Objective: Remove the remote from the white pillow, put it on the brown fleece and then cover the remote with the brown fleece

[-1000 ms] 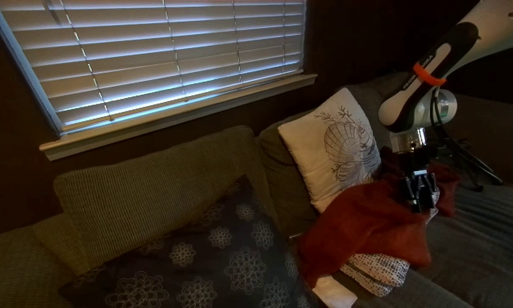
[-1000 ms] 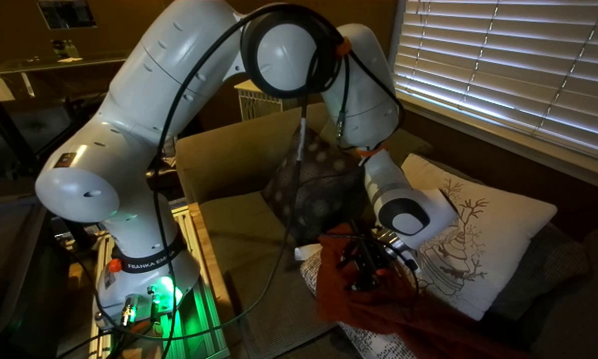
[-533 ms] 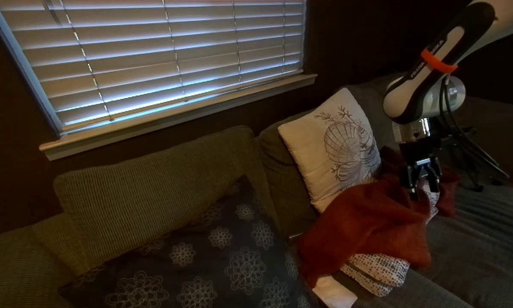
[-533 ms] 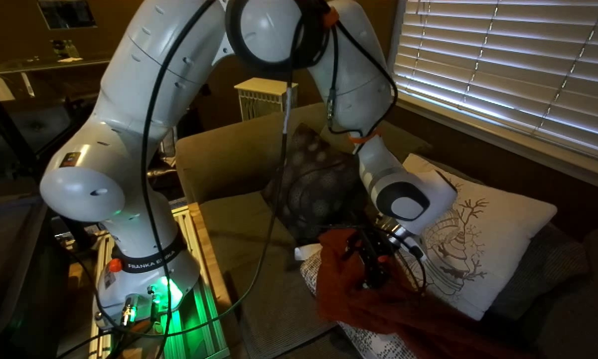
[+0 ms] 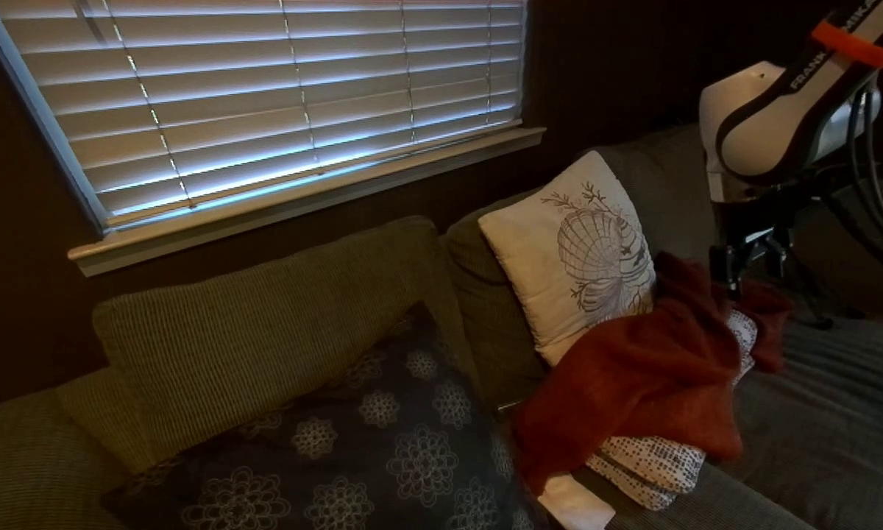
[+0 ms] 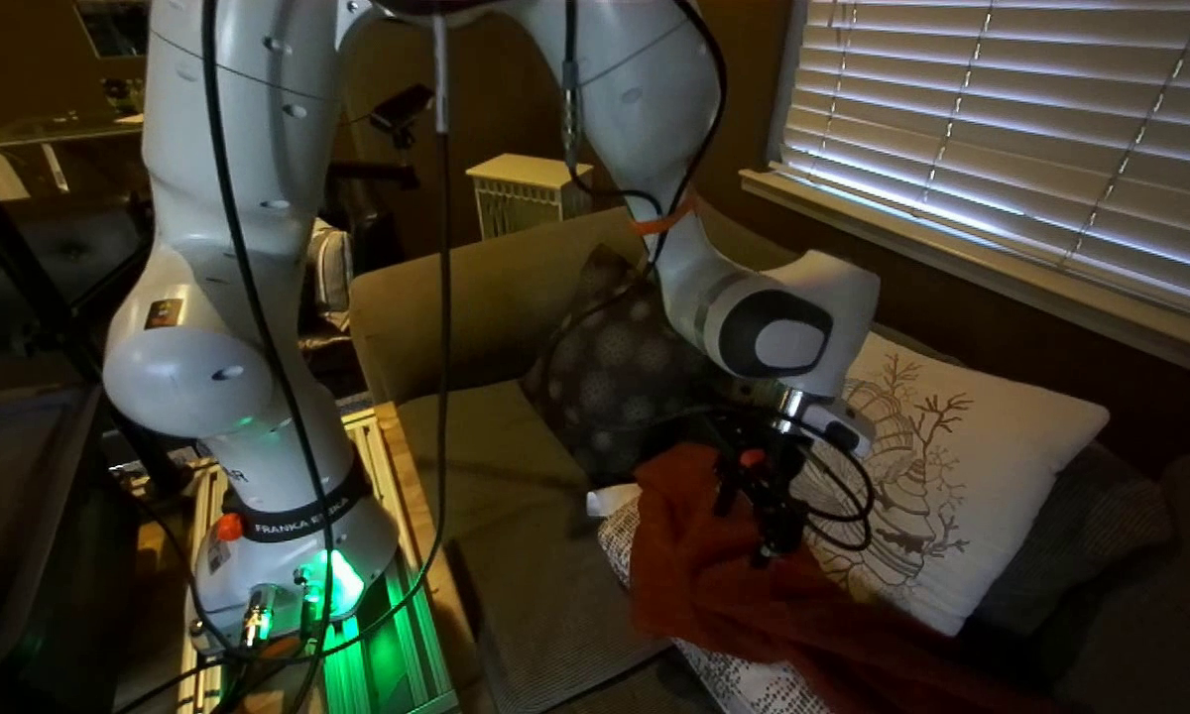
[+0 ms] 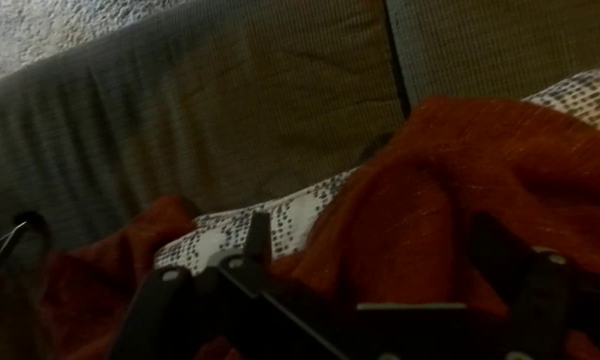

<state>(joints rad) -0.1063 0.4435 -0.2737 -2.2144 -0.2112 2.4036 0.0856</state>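
The gripper (image 7: 370, 225) has risen, jaws apart, above the fleece (image 5: 633, 375)

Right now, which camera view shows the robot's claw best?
The wrist view: that claw, the gripper, looms largest there, its fingers plainly apart, reddish-brown fleece visible between them. Both exterior views show it smaller and dark, its fingers harder to make out.

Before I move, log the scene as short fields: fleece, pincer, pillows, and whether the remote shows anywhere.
Brown fleece: reddish, rumpled, draped over speckled white fabric whose edges show
Pincer: open, above the fleece, nothing visibly held
White shell pillow: tilted against a back cushion
Dark floral pillow: on the sofa
Remote: not visible in any view; perhaps under the fleece, unconfirmed
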